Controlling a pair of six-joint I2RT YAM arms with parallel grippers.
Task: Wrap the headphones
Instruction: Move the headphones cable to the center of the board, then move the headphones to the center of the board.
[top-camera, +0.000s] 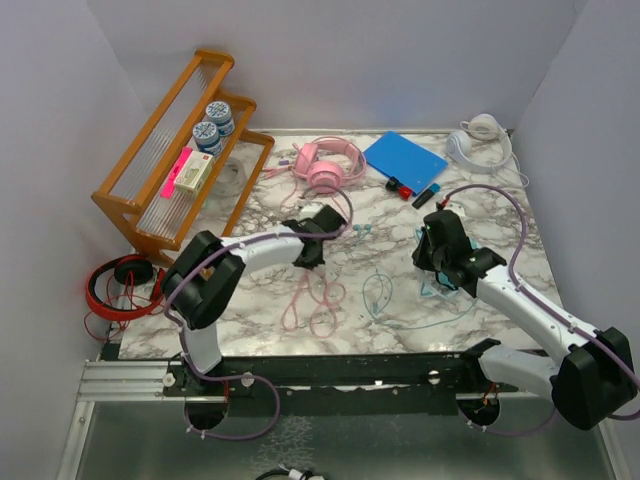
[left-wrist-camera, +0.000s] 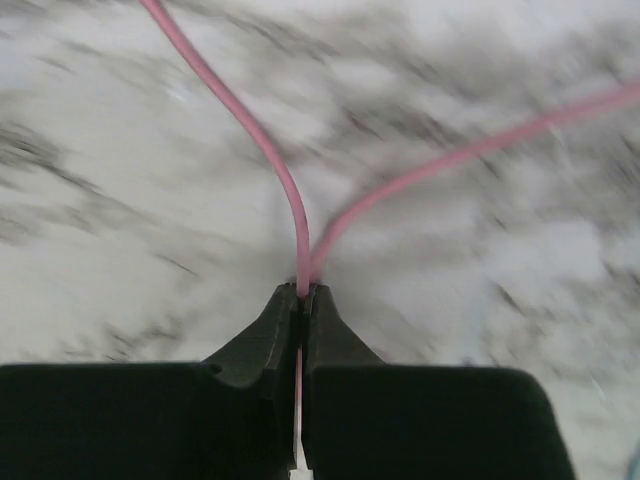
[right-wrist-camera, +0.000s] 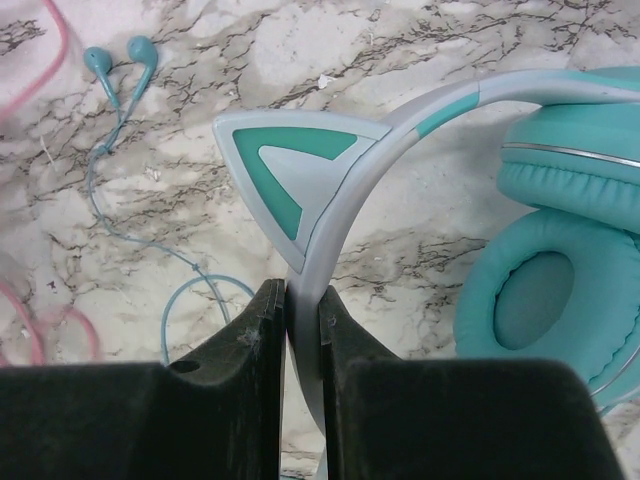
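The pink headphones lie at the back middle of the marble table, and their long pink cable runs forward into loops. My left gripper is shut on a doubled strand of that pink cable, just above the table. My right gripper is shut on the grey headband of the teal cat-ear headphones, whose teal ear cup hangs to the right. Their thin teal cable lies coiled between the arms. White headphones rest at the back right.
A wooden rack holding tins stands at the back left. A blue pad and small items lie beside the pink pair. Teal earbuds lie mid-table. Red-and-black headphones sit off the table's left edge.
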